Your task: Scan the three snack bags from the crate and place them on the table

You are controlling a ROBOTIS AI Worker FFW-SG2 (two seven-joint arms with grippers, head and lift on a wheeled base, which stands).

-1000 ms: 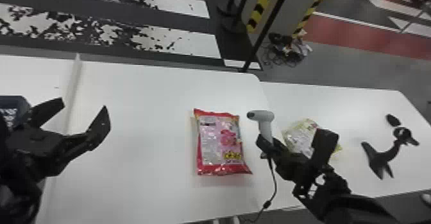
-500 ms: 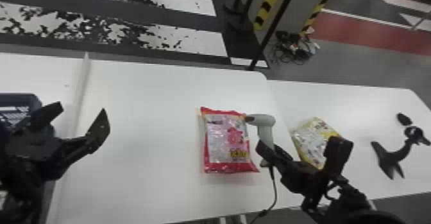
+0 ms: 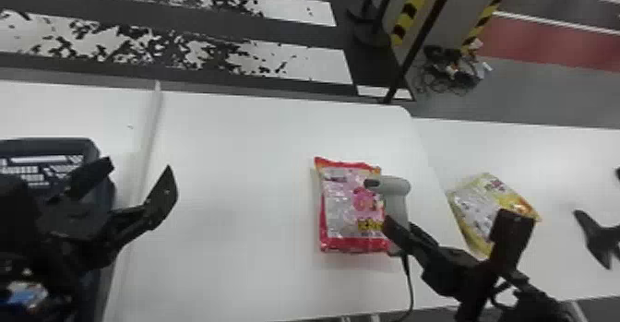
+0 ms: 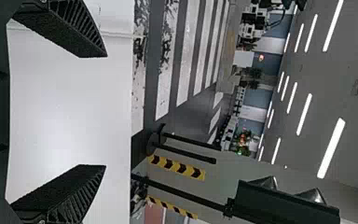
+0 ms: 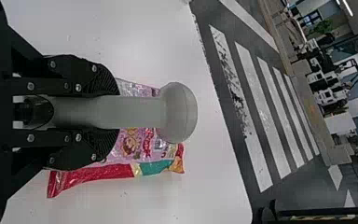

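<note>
I can make out no words or numbers. The red-and-pink snack bag [image 3: 341,205] before me carries lettering, yellowish near one end, too blurred to read; so is the print on my yellow snack bag [image 3: 475,205]. Beyond them, yellow-and-black warning stripes [image 3: 410,14] bear no legible text.

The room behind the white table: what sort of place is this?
Probably a large workshop or indoor test hall: there are long strip lights on the ceiling, broad white stripes on the dark floor, and yellow-and-black hazard markings beyond the table.
</note>
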